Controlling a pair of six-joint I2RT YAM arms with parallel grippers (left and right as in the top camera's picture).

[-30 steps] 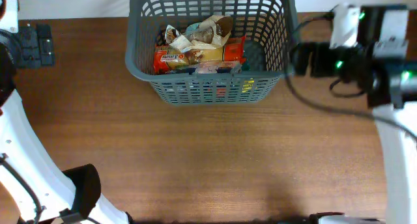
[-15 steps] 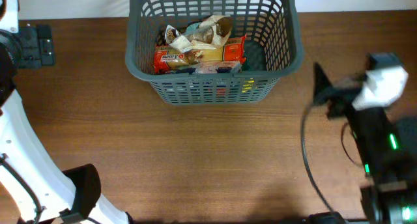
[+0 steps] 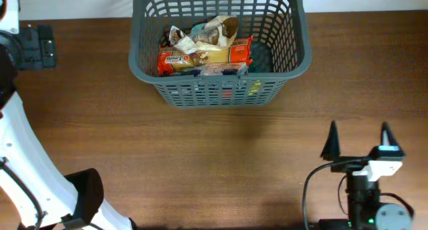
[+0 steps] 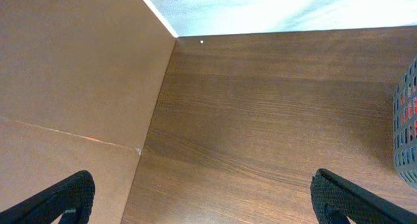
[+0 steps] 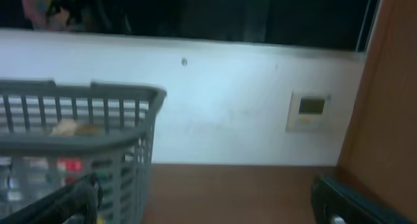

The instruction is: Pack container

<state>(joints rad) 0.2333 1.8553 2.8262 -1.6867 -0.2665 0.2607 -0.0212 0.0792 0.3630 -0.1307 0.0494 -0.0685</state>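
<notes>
Since no loose packet shows on the brown wooden surface [image 3: 200, 163], step in hand: I judge the packing finished or very nearly so, with both arms standing off and carrying nothing.
Container: large dark grey plastic basket [image 3: 221, 93] with slotted lattice sides, upright at the far middle of the surface.
Contents: crinkled food packets [image 3: 204, 56], an orange one lying across the front of the pile and paler ones behind it; I cannot count them.
Right pincer [image 3: 360, 138]: at the near right edge, well apart from the basket, spread wide with nothing between the fingers. Its wrist view looks level at the basket's corner, with a white wall [image 5: 228, 120] beyond.
Left pincer [image 4: 202, 201]: also wide and empty. Its wrist view gives me bare surface, a brown cardboard panel [image 4: 71, 87] to one side and a sliver of basket lattice at the other edge.
Next move: if another item is meant to go in, it lies outside all three views, so I would have to find it first. The spread fingers would need no opening before a reach. If nothing is left, I judge the arms only need parking clear of the basket.
</notes>
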